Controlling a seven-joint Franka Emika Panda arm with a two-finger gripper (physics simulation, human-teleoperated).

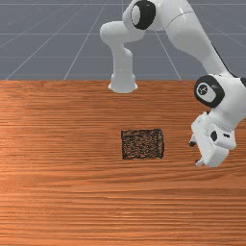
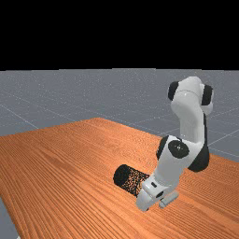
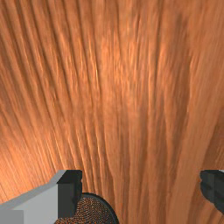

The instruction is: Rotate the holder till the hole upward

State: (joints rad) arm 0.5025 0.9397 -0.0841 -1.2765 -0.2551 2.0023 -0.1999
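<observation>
One black wire-mesh cylindrical holder [image 1: 141,144] lies on its side on the orange-brown wooden table [image 1: 62,192], just off the two-finger gripper [image 1: 195,153] toward the front view's left. The gripper has its fingers [image 3: 70,194] spread wide and grips nothing. I judge the holder light and fairly stiff, though its thin mesh could dent under a hard squeeze — and its round wall will likely roll if nudged off-centre. The firmest hold is probably across the body close behind the dark rim [image 1: 162,144] facing the gripper, closed gently. Which end has the hole I cannot tell, so check before tipping.
</observation>
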